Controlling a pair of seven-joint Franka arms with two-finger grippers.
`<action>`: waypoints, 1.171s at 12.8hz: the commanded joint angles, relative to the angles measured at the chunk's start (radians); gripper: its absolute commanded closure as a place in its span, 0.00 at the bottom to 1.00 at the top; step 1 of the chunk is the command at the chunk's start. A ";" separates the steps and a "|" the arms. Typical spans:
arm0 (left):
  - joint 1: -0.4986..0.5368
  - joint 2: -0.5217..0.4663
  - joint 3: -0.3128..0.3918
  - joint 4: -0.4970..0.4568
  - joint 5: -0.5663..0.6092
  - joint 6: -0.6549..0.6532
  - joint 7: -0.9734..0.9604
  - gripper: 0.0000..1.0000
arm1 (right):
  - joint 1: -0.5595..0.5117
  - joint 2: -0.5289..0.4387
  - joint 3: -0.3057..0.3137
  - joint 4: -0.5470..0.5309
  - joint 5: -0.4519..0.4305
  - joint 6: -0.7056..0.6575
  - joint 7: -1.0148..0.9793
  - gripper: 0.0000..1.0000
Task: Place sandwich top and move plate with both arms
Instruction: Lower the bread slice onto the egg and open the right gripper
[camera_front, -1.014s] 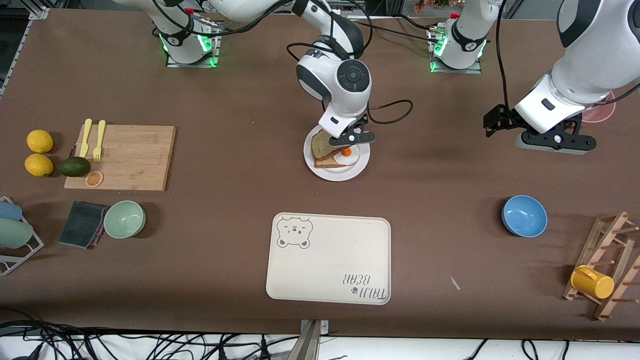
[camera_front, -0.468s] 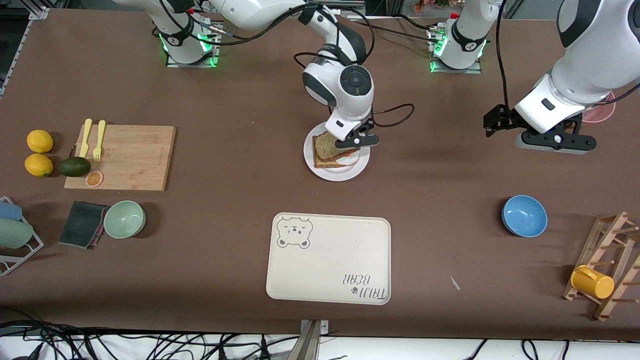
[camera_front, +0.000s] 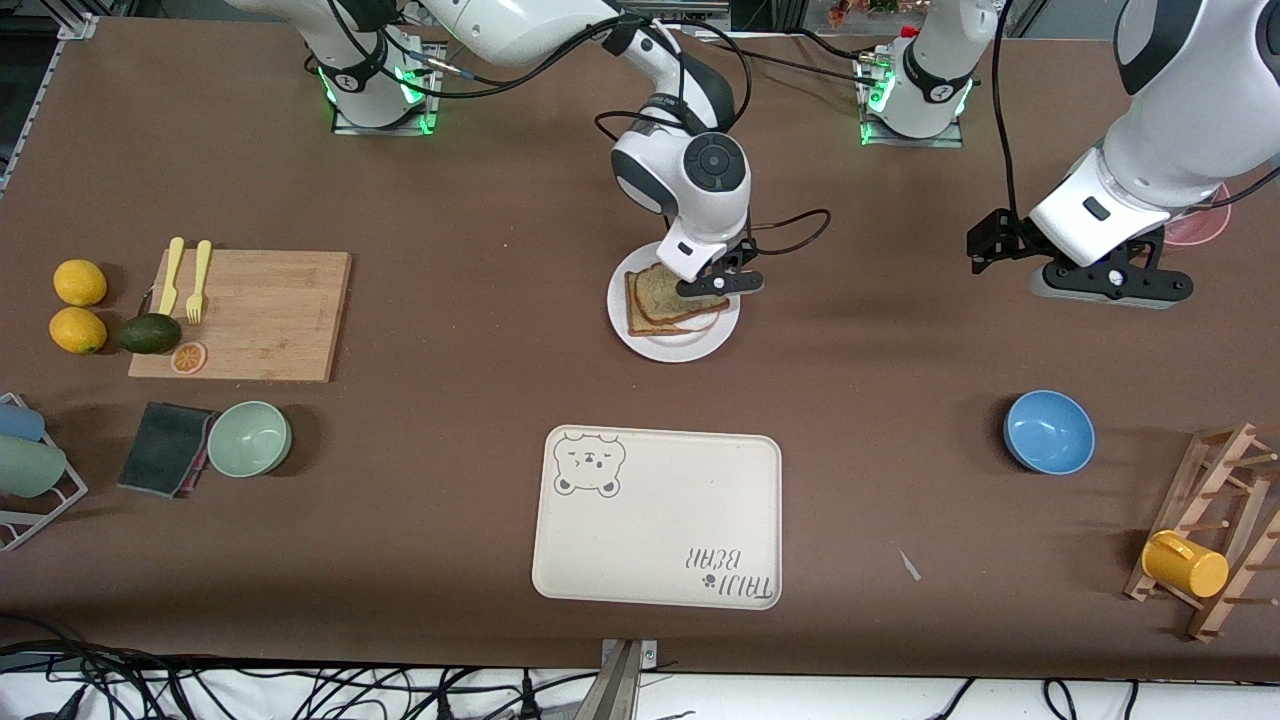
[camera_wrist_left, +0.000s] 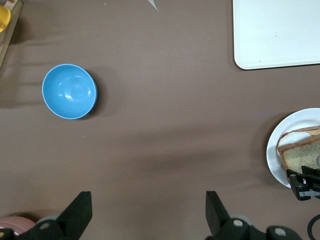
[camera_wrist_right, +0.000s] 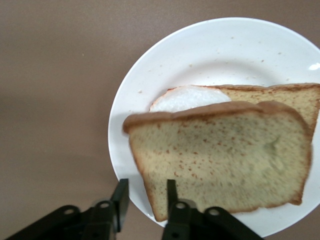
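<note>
Plate (camera_front: 673, 345) holds egg slice (camera_wrist_right: 280, 93), sandwich top (camera_wrist_right: 220, 155) lying on it. Right gripper (camera_wrist_right: 145, 200) fingers slightly parted, bread edge beside them, grip unclear. Left gripper (camera_wrist_left: 147, 212) fingers wide apart, holding nothing, above bare table (camera_wrist_left: 165, 125).

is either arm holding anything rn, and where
Nothing held: right end effector open astride the edge of the sandwich top; left end effector open, waiting over the table.

A brown table (camera_front: 480, 180) fills the view under even light.
</note>
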 joint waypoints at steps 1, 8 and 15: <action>-0.001 0.004 -0.004 0.025 0.033 -0.024 -0.002 0.00 | 0.001 0.003 -0.013 0.033 0.004 -0.010 -0.003 0.00; -0.001 0.006 -0.004 0.025 0.033 -0.024 0.000 0.00 | -0.069 -0.072 -0.018 0.031 0.007 -0.187 -0.128 0.00; -0.003 0.006 -0.004 0.025 0.033 -0.024 -0.003 0.00 | -0.141 -0.215 -0.099 -0.012 0.013 -0.440 -0.254 0.00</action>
